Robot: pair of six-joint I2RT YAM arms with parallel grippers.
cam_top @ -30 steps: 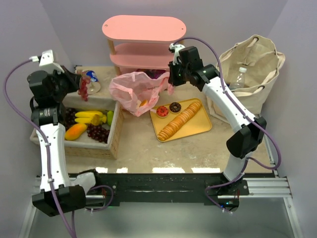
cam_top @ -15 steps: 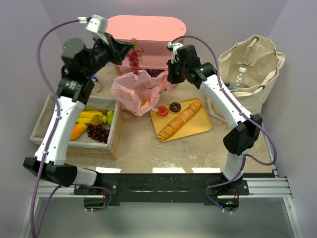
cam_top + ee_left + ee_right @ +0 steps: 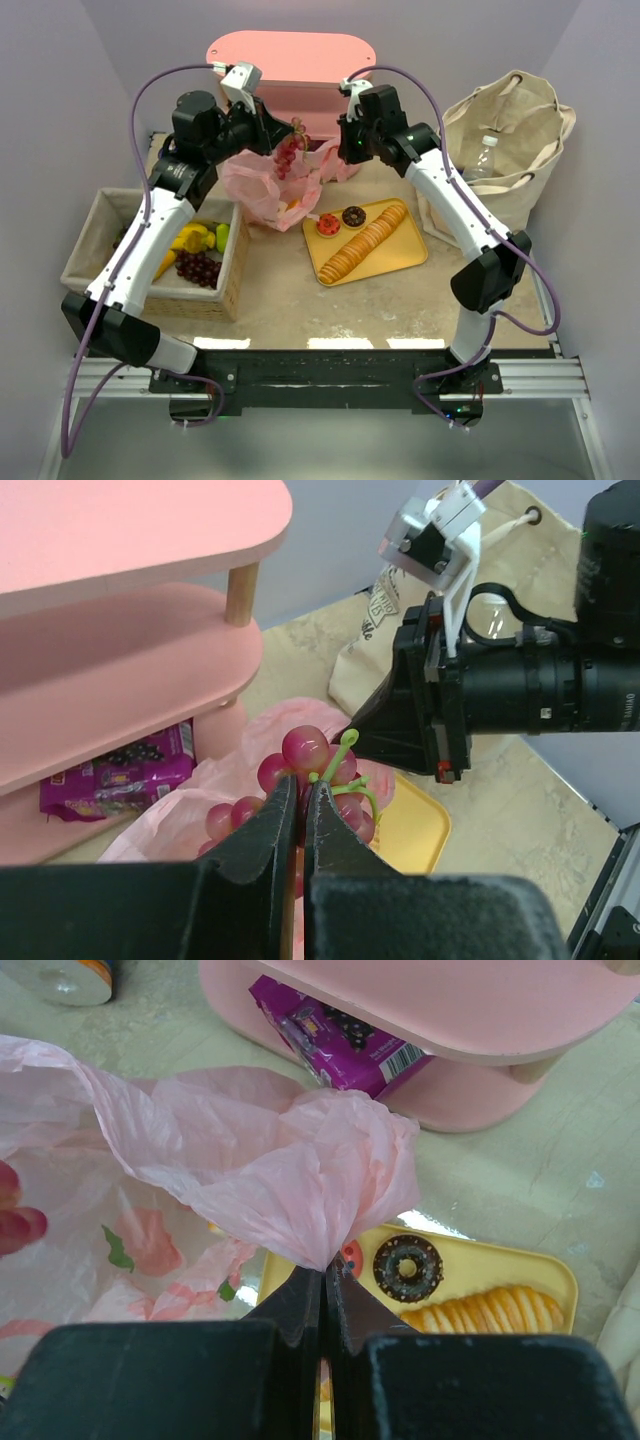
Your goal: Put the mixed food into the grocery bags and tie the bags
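One grape bunch [image 3: 288, 155], clamped by its stem in left end effector [image 3: 305, 786], now hangs over pink bag [image 3: 255, 192]. Right end effector [image 3: 323, 1272] pinches bag's rim. Purple packet [image 3: 335, 1035] behind bag: print unreadable.

Red grape bunch [image 3: 305, 752] over crinkly pink bag [image 3: 262, 190], seemingly open

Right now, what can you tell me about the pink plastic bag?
The pink plastic bag is thin, crinkly and translucent, printed with pink fruit and green leaves. It sits slumped on the table in front of the pink shelf, mouth open. The right gripper is shut on a bunched fold of its rim, lifting that side. A grape bunch in the left gripper hangs above it.
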